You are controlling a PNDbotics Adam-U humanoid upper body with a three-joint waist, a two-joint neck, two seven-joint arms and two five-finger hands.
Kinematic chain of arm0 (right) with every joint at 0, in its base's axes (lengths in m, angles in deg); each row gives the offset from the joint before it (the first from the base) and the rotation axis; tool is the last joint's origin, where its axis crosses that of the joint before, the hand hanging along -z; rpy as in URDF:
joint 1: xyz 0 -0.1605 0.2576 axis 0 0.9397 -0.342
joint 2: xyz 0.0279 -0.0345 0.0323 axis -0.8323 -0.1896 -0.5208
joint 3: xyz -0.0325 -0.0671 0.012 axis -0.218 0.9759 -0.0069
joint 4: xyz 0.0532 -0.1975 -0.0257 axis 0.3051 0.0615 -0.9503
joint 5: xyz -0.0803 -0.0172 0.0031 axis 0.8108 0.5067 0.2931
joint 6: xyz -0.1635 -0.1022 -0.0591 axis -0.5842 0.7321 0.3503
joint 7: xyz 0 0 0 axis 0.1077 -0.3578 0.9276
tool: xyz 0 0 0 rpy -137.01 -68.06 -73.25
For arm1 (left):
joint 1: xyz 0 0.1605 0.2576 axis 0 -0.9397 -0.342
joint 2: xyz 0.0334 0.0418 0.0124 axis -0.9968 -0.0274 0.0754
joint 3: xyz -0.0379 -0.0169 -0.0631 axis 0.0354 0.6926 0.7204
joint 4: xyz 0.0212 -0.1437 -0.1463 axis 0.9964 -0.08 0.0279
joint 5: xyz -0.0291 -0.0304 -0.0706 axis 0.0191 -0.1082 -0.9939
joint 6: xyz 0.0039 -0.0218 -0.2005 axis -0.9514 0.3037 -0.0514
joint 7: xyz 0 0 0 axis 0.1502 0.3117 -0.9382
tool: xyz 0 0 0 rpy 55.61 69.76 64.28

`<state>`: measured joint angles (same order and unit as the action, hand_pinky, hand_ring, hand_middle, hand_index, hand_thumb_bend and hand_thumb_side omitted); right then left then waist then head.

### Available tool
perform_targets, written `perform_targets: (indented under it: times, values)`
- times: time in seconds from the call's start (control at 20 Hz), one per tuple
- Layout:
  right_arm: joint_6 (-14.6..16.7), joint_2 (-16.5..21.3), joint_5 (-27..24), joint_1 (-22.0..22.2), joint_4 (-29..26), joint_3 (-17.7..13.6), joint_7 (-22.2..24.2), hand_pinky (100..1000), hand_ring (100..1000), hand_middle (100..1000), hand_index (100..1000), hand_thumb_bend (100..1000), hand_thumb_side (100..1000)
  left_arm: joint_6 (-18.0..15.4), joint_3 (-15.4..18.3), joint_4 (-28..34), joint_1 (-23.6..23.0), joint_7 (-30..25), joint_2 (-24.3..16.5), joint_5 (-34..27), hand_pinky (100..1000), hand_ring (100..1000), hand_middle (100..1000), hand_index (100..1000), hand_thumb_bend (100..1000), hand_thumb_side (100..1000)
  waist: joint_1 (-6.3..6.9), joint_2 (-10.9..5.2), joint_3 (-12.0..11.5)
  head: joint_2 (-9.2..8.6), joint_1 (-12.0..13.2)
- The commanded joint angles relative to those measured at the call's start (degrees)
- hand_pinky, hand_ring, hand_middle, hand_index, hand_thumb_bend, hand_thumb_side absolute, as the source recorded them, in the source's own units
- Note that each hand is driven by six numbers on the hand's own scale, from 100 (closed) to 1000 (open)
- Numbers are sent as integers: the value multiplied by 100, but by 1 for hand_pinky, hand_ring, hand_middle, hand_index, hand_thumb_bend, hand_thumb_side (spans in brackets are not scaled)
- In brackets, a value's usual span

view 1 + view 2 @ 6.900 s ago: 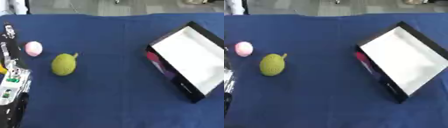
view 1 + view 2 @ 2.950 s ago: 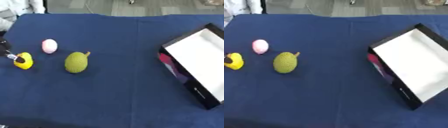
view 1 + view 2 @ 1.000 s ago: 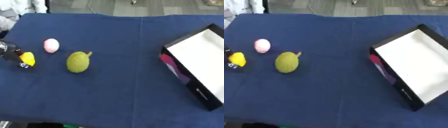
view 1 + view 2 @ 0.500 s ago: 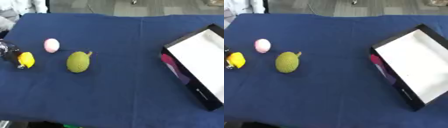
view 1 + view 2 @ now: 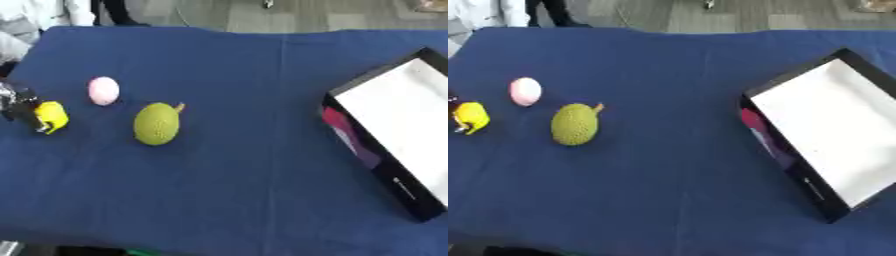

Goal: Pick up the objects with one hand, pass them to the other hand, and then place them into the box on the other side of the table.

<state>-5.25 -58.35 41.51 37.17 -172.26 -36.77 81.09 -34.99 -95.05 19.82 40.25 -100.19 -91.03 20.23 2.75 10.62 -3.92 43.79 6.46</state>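
My left hand (image 5: 17,102) sits at the table's left edge with its dark fingers pinched on the yellow object (image 5: 51,117). A few seconds ago that hand was lower along the edge and the yellow piece was partly hidden behind the arm; over the last second it has barely moved. I judge the first pick to be in hand but not yet lifted, with the pass still ahead. My right hand is out of view.

- The yellow object is small, glossy and lumpy — I cannot name it.
- The pink ball (image 5: 103,90) is smooth and egg-round, lying apart from the others.
- The green fruit (image 5: 157,123) is oval, pebbled, with a short brown stem.
- The box (image 5: 826,130) stands well apart on the right: black walls, plain white floor, a pink print on its side, nothing inside.
- The tablecloth (image 5: 245,165) is matte blue fabric.
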Motion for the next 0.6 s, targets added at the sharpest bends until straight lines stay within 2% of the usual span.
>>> perform_targets:
  times: [0.05,0.25,0.3,0.35,0.6]
  values:
    - [11,139,22,-26,-56,-29,28,1000,1000,1000,1000,100,628,118,58,135,29,174,-183,-195,767,716,617,567,229,103,10,4,4,33,12]
    - [15,141,14,-21,-61,-36,26,1000,1000,1000,1000,100,627,168,70,350,-30,319,-272,-363,764,707,600,558,235,100,12,5,-4,33,-5]
    - [16,141,13,-20,-62,-37,26,1000,1000,1000,1000,100,640,185,78,429,-54,341,-299,-401,764,705,594,557,118,255,12,5,-5,33,-8]
    - [16,144,11,-18,-64,-37,26,1000,1000,1000,1000,100,627,183,94,532,-69,374,-336,-438,764,705,594,557,228,100,12,4,-13,33,-19]
    - [41,188,-49,-35,-81,-55,10,1000,1000,1000,1000,100,617,246,234,1262,-245,540,-607,-671,761,698,574,551,201,100,-5,7,-71,33,-76]
